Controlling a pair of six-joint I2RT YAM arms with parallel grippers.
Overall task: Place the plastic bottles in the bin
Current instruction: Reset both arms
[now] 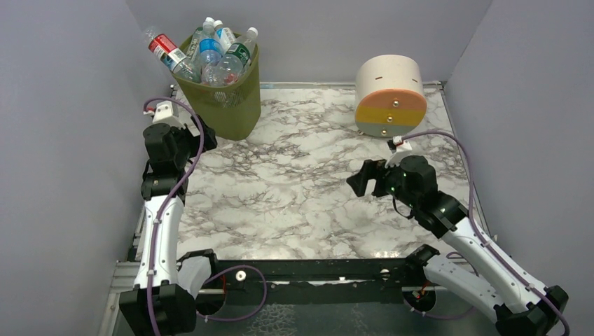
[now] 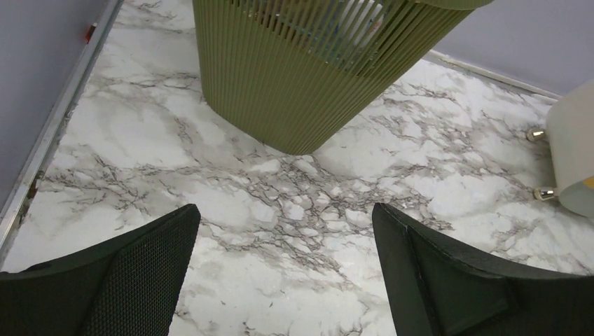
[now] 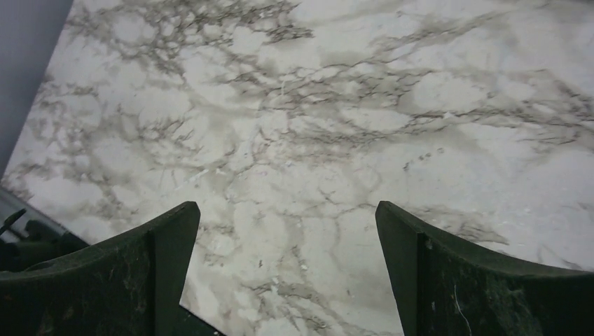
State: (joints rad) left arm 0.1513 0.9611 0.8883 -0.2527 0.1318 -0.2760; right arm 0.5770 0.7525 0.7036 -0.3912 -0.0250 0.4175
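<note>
The plastic bottles (image 1: 209,52) are heaped inside the bin (image 1: 225,105), far left on the marble table (image 1: 301,182). Left gripper (image 2: 284,210): jaws spread, holding nothing, near the bin. Right gripper (image 3: 286,204): jaws spread, holding nothing, above the table's right half.

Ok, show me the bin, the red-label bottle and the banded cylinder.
bin (image 1: 225,110): top view, on its mesh front wall.
red-label bottle (image 1: 162,45): top view, on the red label, leaning over the rim.
cylinder (image 1: 403,115): top view, on the yellow band of its end face.
</note>
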